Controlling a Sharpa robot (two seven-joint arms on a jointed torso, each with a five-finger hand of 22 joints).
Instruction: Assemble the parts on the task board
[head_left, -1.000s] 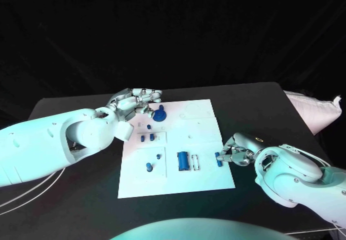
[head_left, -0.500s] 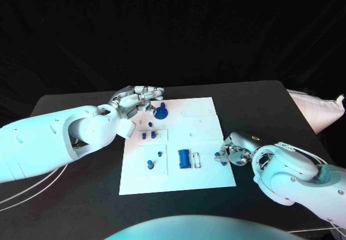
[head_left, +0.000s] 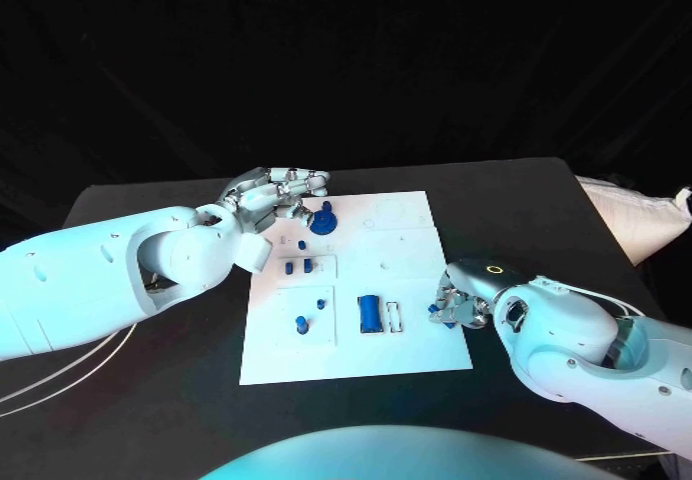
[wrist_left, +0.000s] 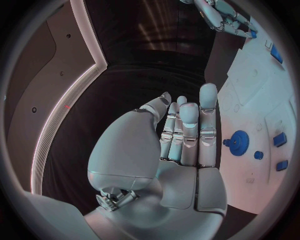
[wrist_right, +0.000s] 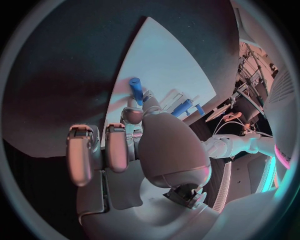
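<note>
Now your right hand (head_left: 459, 304) pinches a small blue cylindrical peg (wrist_right: 135, 88) at the white task board's (head_left: 418, 350) right edge; your left hand (head_left: 271, 194), fingers extended and empty, hovers beside the blue gear-shaped disc (head_left: 322, 223) at its far-left corner

My arms are white, smooth and bulbous, built of rounded shell segments with dark seams between them. Left arm (head_left: 130, 270): small dark screw recesses dot the shell; thin pale cables trail from beneath it. Right arm (head_left: 591, 350): a small ring marking sits near the wrist, and a thin cable runs along the forearm. Left hand (wrist_left: 169, 165): silver metal, broad glossy palm plates, segmented fingers with ribbed grey links and rounded tips; exposed metal fittings at the thumb base. Right hand (wrist_right: 137, 155): same silver build, blocky finger segments, a large domed thumb housing, bare mechanism beneath it.
</note>
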